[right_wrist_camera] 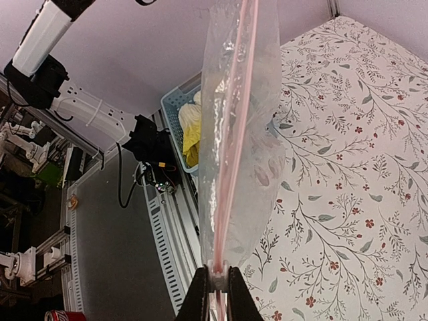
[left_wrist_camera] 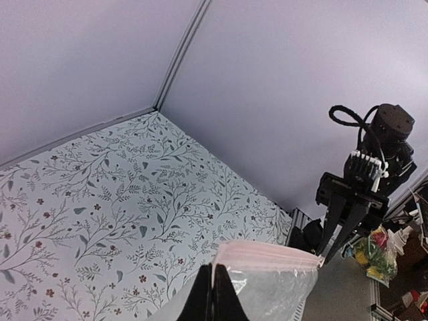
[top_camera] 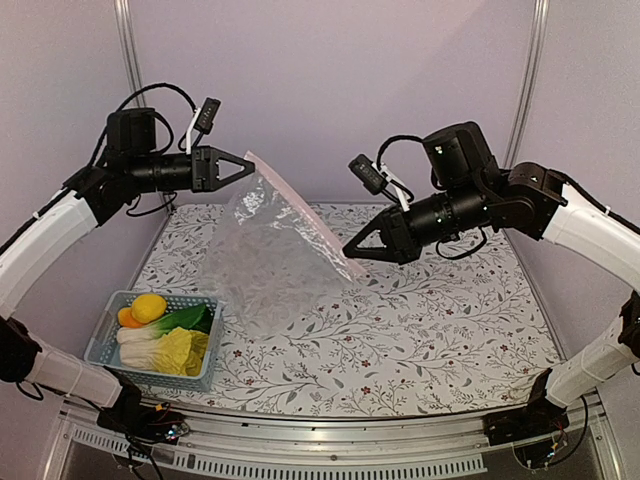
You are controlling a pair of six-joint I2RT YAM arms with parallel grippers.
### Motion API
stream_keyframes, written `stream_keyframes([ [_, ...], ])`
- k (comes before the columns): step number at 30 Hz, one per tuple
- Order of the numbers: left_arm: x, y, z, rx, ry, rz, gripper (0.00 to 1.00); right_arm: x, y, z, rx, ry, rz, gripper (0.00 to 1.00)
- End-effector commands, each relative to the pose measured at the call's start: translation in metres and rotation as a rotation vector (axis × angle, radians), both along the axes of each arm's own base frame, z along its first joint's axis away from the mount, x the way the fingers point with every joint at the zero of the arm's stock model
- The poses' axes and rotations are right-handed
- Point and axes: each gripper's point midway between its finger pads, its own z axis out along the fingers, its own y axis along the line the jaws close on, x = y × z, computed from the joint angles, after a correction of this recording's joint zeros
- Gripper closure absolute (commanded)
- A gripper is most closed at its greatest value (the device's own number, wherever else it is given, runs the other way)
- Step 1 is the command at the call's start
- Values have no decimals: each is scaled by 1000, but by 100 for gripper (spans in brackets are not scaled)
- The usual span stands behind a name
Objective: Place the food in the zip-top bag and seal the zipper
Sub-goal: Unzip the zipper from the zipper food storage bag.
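The clear zip-top bag [top_camera: 268, 255] hangs in the air between my two grippers, its pink zipper [top_camera: 300, 205] stretched taut along the top edge. My left gripper [top_camera: 248, 163] is shut on the bag's upper left corner; in the left wrist view [left_wrist_camera: 214, 284] the pink strip [left_wrist_camera: 267, 255] runs away from its tips. My right gripper [top_camera: 350, 250] is shut on the other end of the zipper, seen edge-on in the right wrist view [right_wrist_camera: 215, 284]. The food lies in the blue basket [top_camera: 105, 345]: yellow fruit [top_camera: 150, 307], orange fruit [top_camera: 128, 318], bok choy [top_camera: 175, 322], napa cabbage [top_camera: 175, 350].
The basket stands at the table's front left corner, below the bag's lower edge. Purple walls close the back and sides. The floral tablecloth [top_camera: 420, 320] covers the table. The basket also shows behind the bag in the right wrist view [right_wrist_camera: 175, 107].
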Motion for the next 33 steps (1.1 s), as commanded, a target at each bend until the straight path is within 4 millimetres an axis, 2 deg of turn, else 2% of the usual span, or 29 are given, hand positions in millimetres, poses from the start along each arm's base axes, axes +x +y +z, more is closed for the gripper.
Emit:
stream_keyframes([
  [1, 8, 15, 9, 7, -41, 54, 100, -10, -2, -18, -49, 57, 23, 100],
  [33, 9, 27, 18, 27, -78, 94, 100, -12, -4, -27, -75, 77, 23, 100],
])
